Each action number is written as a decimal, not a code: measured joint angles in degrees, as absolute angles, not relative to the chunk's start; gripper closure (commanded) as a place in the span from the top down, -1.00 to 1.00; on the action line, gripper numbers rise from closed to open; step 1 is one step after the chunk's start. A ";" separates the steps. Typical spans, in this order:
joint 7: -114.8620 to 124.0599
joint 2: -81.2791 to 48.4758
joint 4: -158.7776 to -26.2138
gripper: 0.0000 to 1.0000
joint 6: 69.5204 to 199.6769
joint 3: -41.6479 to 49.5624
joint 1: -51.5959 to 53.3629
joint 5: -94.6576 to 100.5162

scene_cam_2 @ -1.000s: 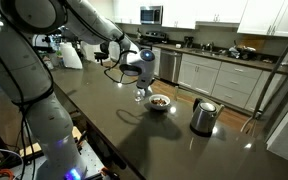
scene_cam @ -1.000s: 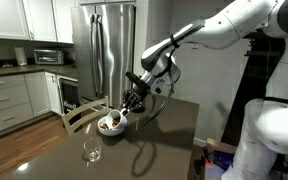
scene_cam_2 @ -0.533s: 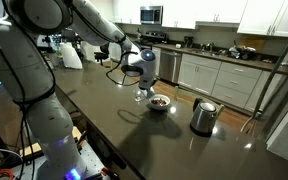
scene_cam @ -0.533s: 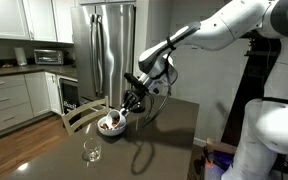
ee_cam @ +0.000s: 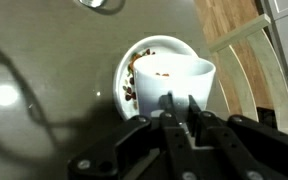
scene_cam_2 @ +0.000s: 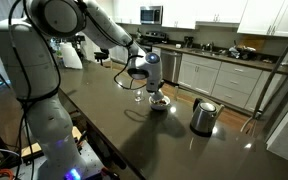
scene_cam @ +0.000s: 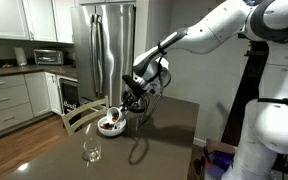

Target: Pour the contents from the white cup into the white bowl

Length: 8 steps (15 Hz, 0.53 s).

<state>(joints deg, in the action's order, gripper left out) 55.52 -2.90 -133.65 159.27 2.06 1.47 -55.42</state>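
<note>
To pour well, I judge my tool (ee_cam: 179,108) should roll at the wrist slowly, with the lip low and inside the bowl's rim, so nothing skips onto the worktop (ee_cam: 44,70); its jaws are pinched together, clamped on the near rim of the white cup (ee_cam: 184,78); the cup hangs tipped just above the white bowl (ee_cam: 144,48), mouth turned toward my wrist view, so I can tell a few brown bits remain inside; brown bits already lie in the bowl; I would finish the tilt before lifting; farther out, a stemless glass (scene_cam: 92,150) stands well apart, and a steel kettle (scene_cam_2: 203,116) sits near the bowl.
</note>
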 measured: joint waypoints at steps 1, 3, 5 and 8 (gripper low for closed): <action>54.68 -3.89 -132.99 -0.92 160.70 2.25 1.44 -55.42; 53.24 -5.82 -131.67 -0.92 163.02 2.56 1.45 -55.42; 52.05 -7.64 -130.39 -0.92 164.67 2.72 1.45 -55.42; 51.27 -9.50 -129.09 -0.92 166.12 2.69 1.51 -55.14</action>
